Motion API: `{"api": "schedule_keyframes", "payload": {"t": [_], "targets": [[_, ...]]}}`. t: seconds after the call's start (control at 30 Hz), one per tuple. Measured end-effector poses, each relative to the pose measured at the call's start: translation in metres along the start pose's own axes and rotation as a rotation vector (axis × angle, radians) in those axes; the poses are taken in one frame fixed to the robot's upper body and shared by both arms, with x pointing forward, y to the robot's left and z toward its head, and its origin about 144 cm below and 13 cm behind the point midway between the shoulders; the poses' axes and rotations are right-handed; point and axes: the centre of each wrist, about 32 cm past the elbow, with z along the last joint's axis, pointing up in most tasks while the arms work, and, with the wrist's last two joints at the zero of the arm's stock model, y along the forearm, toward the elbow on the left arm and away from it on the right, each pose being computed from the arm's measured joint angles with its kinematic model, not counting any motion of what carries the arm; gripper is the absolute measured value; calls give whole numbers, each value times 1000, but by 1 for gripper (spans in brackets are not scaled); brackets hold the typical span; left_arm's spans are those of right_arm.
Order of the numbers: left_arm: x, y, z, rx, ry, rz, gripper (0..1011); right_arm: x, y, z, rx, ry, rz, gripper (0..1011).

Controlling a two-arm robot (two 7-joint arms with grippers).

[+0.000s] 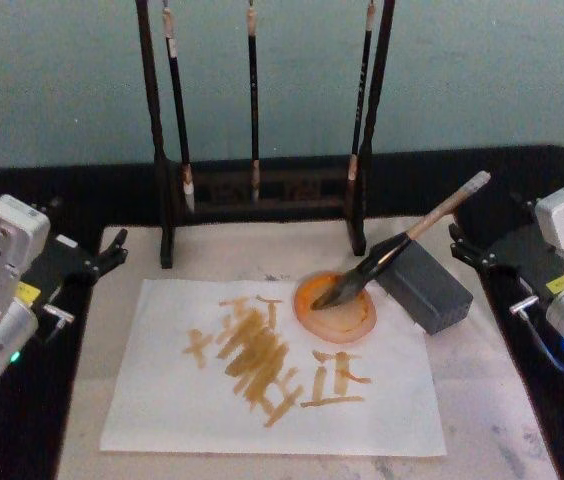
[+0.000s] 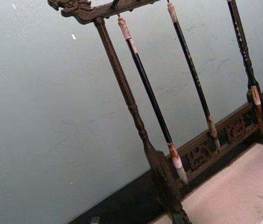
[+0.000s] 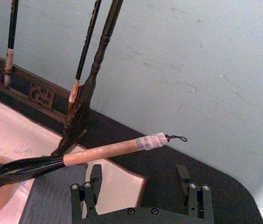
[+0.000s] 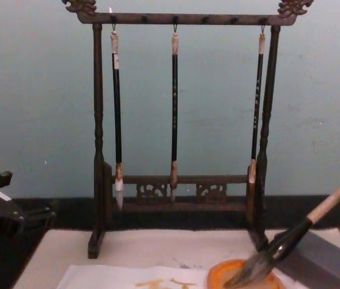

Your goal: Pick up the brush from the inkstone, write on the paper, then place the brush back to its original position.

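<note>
Table (image 1: 482, 420) first, with the paper (image 1: 172, 390) spread across the lower centre of the head view, streaked with yellow-orange strokes. Right of centre, a grey block (image 1: 427, 290) beside an orange dish (image 1: 347, 325). Propped aslant on that block — the brush (image 1: 402, 240), bristles down in the dish, pale handle rising toward the upper right. Probably light, stiff along the handle, soft and wet at the tip; best taken mid-handle, above the dark section. Right hand (image 3: 138, 179) near the handle's end at the right of frame — spread wide, holding nothing. Left hand (image 1: 110, 250) parked at the left edge.
</note>
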Motion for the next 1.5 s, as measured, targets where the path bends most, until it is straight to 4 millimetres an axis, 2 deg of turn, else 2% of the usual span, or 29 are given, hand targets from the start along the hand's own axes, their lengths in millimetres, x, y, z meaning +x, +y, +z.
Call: {"api": "schedule_keyframes", "payload": {"t": [1.5], "targets": [[0, 0, 0, 0, 0, 0, 1010, 0, -1, 0, 2, 7, 3, 1000]]}}
